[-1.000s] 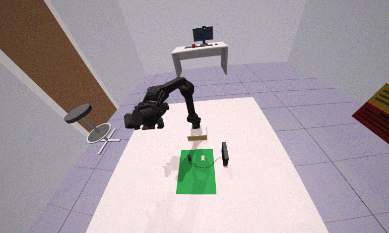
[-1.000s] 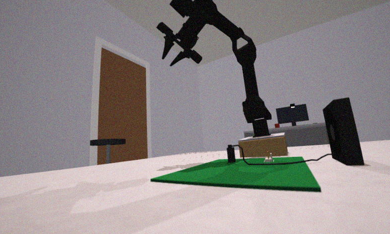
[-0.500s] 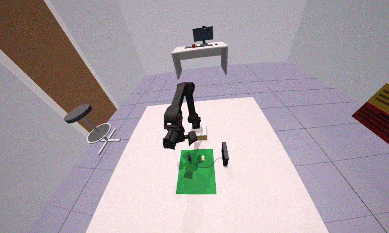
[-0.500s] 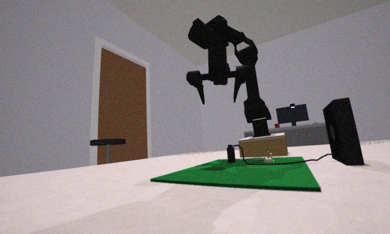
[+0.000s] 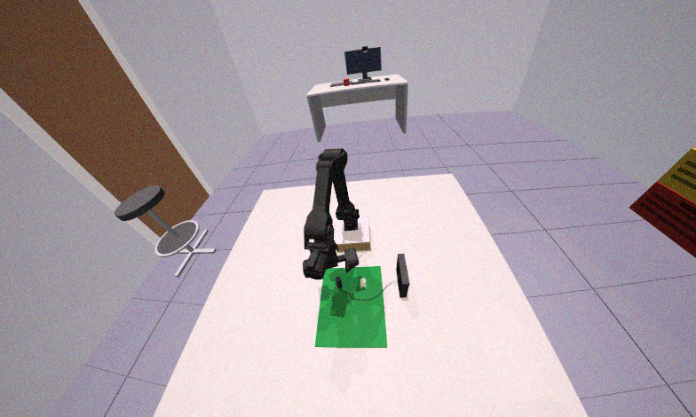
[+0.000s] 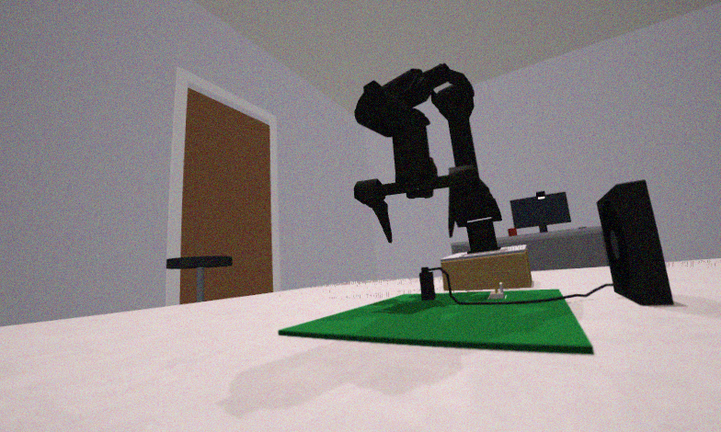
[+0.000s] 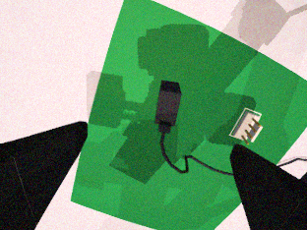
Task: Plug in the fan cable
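The black plug [image 5: 338, 282] [image 6: 428, 284] [image 7: 168, 104] stands upright on the green board [image 5: 358, 326] [image 6: 460, 327] [image 7: 98, 192], apart from the header. Its thin cable [image 6: 513, 302] [image 7: 185, 171] leaves the plug's top and runs across the board to the black fan [image 5: 402, 277] [image 6: 642, 241]. The white four-pin header [image 5: 362, 283] [image 6: 497, 295] [image 7: 246, 126] is uncovered, its pins showing. My gripper [image 6: 420, 238] [image 7: 160, 140] is wide open and empty, pointing down above the plug and touching nothing. In the wrist view the plug lies between the fingers' directions, beyond the tips.
The fan stands on the white table [image 5: 267, 320] [image 6: 138, 365] to the right of the board. The arm's base rests on a box [image 5: 354, 247] [image 6: 486, 270] behind the board. A stool [image 5: 140, 202] [image 6: 199, 262] stands beyond the table's left side.
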Controlling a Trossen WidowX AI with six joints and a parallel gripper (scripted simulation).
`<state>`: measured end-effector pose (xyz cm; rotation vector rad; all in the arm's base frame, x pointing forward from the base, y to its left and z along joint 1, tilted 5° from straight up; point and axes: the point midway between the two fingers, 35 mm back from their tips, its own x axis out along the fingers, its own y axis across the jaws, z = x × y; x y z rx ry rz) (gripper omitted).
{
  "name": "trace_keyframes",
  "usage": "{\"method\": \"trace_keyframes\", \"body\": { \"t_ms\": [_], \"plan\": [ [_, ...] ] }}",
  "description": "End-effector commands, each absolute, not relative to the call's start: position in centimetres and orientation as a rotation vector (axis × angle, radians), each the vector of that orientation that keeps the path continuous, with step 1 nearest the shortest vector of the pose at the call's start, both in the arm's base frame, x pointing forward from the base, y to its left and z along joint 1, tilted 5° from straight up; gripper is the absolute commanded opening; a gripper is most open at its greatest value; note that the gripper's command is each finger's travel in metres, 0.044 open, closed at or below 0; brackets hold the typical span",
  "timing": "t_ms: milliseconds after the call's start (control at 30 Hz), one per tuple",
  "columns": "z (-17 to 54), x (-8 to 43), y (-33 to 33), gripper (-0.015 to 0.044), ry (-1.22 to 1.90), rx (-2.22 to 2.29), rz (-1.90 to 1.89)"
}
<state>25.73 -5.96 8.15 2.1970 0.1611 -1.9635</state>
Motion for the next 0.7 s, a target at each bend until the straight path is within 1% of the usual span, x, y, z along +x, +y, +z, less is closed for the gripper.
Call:
{"method": "trace_keyframes", "body": {
  "t_ms": [0,667],
  "plan": [
    [5.2,25.2,-5.8,0.044,0.171,2.184,-1.989],
    [2.9,25.6,-6.0,0.044,0.171,2.183,-1.989]
  ]
}}
